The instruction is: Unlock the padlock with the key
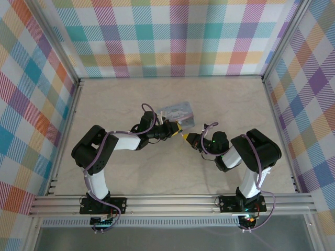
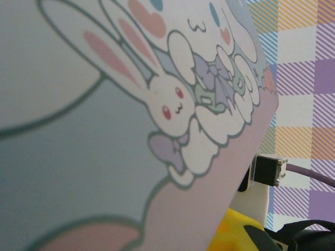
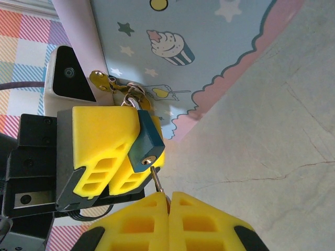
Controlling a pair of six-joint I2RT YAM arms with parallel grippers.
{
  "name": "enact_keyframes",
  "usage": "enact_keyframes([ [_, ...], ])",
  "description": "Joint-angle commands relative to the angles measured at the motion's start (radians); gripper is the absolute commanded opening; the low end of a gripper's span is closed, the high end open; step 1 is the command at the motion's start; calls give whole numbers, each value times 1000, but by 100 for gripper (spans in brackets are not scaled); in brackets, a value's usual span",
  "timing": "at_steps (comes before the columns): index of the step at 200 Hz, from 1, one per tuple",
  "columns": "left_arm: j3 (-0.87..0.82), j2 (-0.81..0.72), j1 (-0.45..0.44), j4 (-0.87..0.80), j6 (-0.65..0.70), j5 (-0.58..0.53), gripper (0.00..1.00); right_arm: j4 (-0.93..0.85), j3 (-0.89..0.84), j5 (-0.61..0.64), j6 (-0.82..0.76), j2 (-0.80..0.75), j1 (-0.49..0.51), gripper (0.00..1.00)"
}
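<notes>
Right tool [image 3: 168,201] tight on key [image 3: 156,180], tip at keyhole [image 3: 150,161] of padlock [image 3: 144,138] (itself tight in left tool [image 3: 131,164]).

High above and behind the arm bases: looking steeply down from afar onto the pale marbled tabletop [image 1: 235,104] and pastel checked walls [image 1: 178,36]. On the left wrist: pressed close to the pale blue rectangular tin with white cartoon rabbits [image 2: 78,130], facing along it toward a wall. On the right wrist: close in, facing over the yellow-fingered right gripper [image 3: 168,198] and its thin grey metal key [image 3: 156,180] at the small dark teal padlock [image 3: 144,138] in the left gripper [image 3: 137,157]. Shared by all three: the tin.
</notes>
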Motion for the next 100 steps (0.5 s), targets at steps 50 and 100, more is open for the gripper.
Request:
enact_keyframes([
  [50, -10, -35, 7, 74, -26, 24, 10, 55, 7, 11, -4, -25, 6, 0],
  [100, -18, -36, 7, 77, -27, 24, 10, 55, 8, 15, -9, -35, 8, 0],
])
